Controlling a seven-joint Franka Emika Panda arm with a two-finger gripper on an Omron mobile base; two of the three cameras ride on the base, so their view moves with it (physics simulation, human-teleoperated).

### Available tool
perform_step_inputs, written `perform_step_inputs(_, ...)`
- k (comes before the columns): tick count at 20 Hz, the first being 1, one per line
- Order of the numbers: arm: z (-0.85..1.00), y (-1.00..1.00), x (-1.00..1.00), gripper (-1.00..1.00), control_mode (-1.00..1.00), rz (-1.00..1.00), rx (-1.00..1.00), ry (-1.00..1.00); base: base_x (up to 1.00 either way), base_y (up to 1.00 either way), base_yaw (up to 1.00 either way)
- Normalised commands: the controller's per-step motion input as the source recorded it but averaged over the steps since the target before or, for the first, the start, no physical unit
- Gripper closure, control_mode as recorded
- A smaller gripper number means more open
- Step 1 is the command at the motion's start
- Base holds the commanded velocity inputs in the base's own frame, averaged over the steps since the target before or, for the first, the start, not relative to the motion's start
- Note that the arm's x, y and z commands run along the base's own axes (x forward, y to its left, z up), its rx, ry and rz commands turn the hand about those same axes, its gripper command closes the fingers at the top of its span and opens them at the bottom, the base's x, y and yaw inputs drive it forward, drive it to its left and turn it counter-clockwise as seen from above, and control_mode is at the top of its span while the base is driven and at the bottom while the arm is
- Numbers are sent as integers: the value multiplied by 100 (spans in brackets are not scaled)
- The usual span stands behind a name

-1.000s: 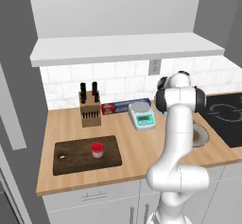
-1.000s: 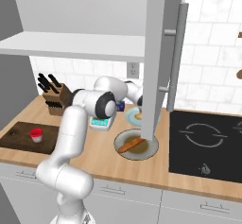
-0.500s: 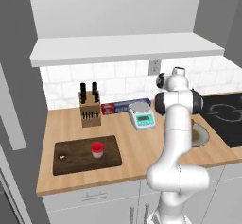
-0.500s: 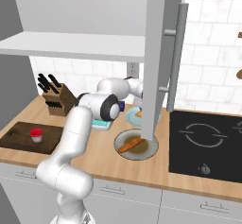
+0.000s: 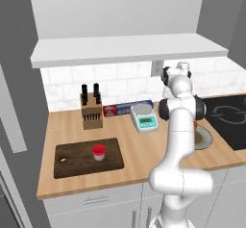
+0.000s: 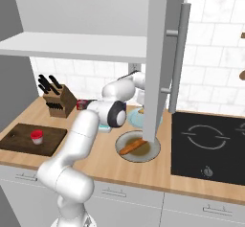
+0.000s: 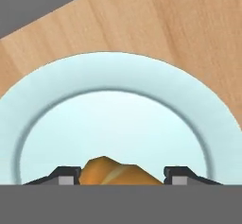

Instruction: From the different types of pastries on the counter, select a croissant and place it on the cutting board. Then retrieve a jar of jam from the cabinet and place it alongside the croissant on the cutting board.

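Observation:
In the hand view my gripper [image 7: 124, 175] is closed over a pale blue plate [image 7: 118, 76]. The golden croissant [image 7: 118, 171] is held between the two fingertips [image 7: 68, 175]. The plate [image 6: 135, 119] stands at the back of the counter [image 6: 95, 164], and my hand is partly hidden there by the open cabinet door [image 6: 160, 53]. The jar of jam [image 5: 99, 152] stands upright on the dark cutting board [image 5: 79, 160] at the left. The long orange-brown pastry [image 6: 133, 147] lies on a grey plate [image 6: 152, 150] near the front.
A knife block [image 5: 91, 112], a foil box [image 5: 126, 108] and a kitchen scale [image 5: 145, 117] line the back wall. The black hob [image 6: 210, 142] lies to the right. The white shelf ledge [image 5: 129, 49] hangs over the counter.
My arm has swung a little farther toward the back wall, bringing the hand up over the blue plate. Jar and cutting board have not moved.

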Motion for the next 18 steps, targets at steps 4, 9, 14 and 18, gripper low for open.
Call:
perform_step_inputs(4, 0, 23, -57, 100, -100, 0, 2, -3, 0, 0, 0)
perform_step_inputs(9, 0, 56, -63, 100, -100, 0, 3, -5, 0, 0, 0)
perform_step_inputs(14, -7, 63, -56, 100, -100, 0, 0, -2, 0, 0, 0)
perform_step_inputs(18, -33, 51, -62, 100, -100, 0, -5, -29, 0, 0, 0)
